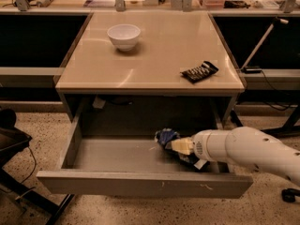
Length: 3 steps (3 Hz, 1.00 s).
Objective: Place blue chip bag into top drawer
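Surface: tan table (154,55), white bowl (123,35) and flat black packet (199,71) on top.
Drawer: wide grey metal top drawer (140,184), open.
Bag: crumpled dark blue chip bag (165,137) inside, right side.
Arm end: gripper (180,146) at bag; jaw state cannot be told.

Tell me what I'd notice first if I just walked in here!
The big white robot arm reaching in from the right, its pincer down inside the open top drawer, right at the crumpled blue chip bag. Up on the tan table sit a white bowl at the back left and a small black packet on the right.
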Each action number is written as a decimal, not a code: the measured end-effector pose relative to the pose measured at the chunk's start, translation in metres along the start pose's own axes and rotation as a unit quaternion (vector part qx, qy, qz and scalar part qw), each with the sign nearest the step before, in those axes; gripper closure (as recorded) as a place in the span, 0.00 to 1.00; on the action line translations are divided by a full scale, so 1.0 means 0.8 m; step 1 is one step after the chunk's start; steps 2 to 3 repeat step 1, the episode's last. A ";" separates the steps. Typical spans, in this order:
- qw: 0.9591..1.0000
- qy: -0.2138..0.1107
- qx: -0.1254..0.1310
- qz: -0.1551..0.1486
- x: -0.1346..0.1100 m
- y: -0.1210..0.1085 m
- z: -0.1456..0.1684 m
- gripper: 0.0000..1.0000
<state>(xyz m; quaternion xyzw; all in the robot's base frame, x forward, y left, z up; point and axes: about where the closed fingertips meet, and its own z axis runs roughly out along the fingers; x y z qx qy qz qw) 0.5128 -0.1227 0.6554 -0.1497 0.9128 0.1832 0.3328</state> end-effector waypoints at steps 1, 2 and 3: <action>1.000 0.000 0.000 0.000 0.000 0.000 0.000 0.00; 1.000 0.000 0.000 0.000 0.000 0.000 0.000 0.00; 1.000 0.000 0.000 0.000 0.000 0.000 0.000 0.00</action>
